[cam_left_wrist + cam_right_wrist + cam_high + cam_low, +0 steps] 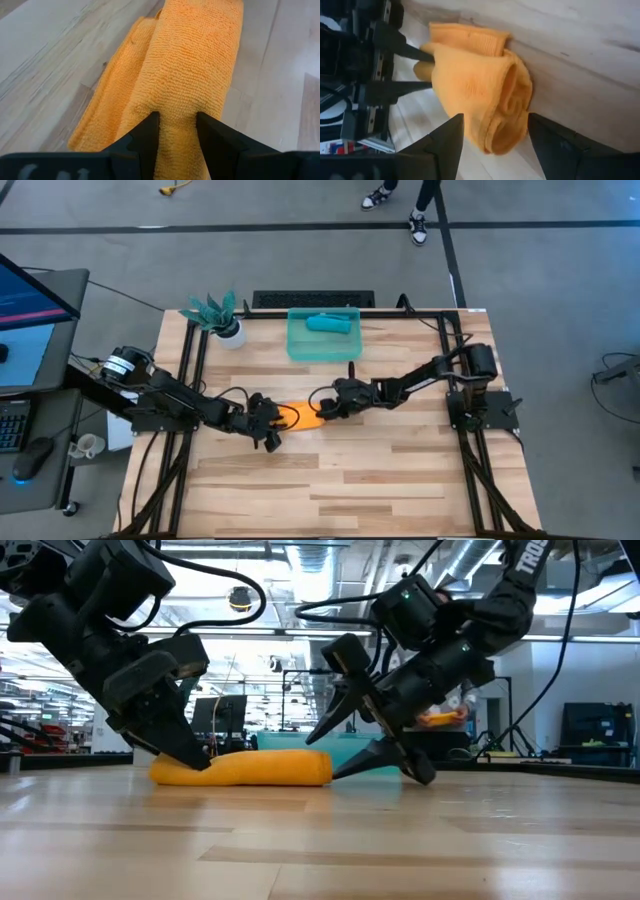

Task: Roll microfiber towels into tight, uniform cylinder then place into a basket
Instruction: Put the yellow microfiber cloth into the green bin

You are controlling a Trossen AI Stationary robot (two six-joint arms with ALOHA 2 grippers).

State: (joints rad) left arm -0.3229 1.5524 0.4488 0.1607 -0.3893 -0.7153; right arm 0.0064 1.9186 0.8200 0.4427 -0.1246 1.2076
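Towel first: your orange towel [300,417] lies rolled on the counter [400,480], near its middle, with both hands at it. Your left hand [177,122] has its fingers closed on one end of the roll, the cloth pinched between them (a looser flap lies flat beside the roll on the wood). Your right hand [495,132] sits at the other end of the orange towel, its fingers spread wide to either side of the spiral end and not closed on it; from table height you see the tips of that hand [385,755] angled down to the counter just beside the towel. Beyond the orange towel, toward the far edge of the counter, stands your basket [323,348] with the teal-blue towel [330,323] lying inside it. Beside the basket, on your left arm's side, stands a teal-leaved plant [215,311] in a white pot.
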